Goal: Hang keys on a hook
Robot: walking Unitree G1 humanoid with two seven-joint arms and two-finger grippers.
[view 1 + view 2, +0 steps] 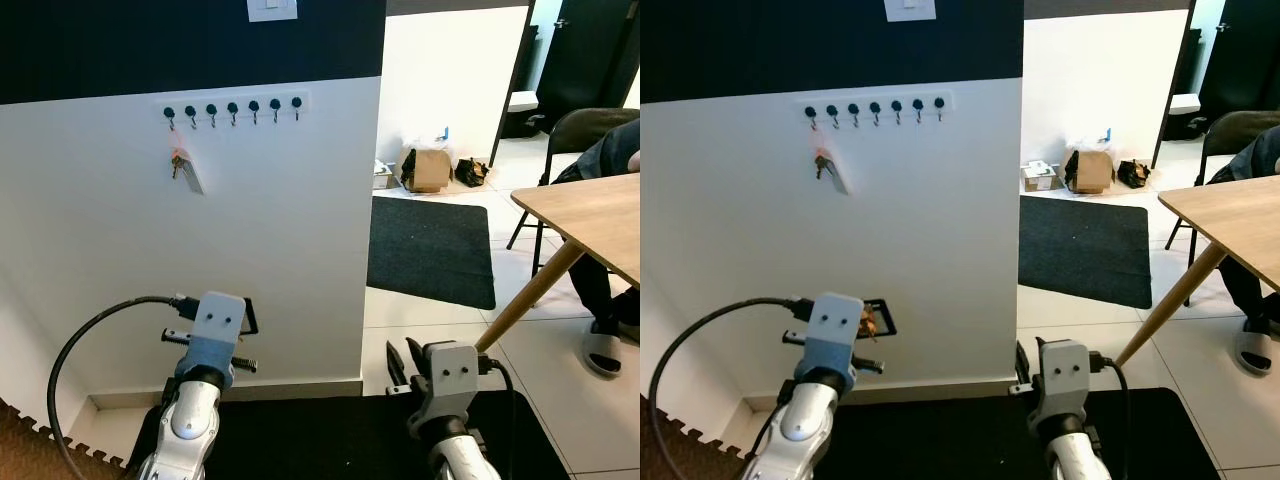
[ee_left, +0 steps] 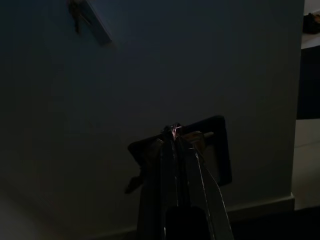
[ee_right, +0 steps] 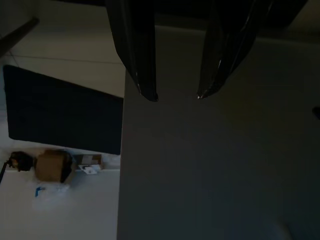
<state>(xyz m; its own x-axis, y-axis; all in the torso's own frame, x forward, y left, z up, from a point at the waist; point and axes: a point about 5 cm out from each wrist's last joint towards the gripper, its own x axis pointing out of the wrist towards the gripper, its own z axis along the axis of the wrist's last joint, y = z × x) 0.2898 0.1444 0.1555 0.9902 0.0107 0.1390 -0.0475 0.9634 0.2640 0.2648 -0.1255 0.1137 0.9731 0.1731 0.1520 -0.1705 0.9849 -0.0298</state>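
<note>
Left eye view: keys (image 1: 180, 163) with pale tag on leftmost hook (image 1: 169, 116).

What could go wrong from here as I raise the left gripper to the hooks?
The left gripper pinches the keys only at its fingertips, so they may slip during the lift. The leftmost hook already carries a hanging bunch; aiming there risks a snag. The hook rail sits well above the gripper, a long reach.

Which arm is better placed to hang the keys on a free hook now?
Probably the left. The left gripper is shut on a black key set and sits below the hook rail. The right gripper is open, holding nothing.
</note>
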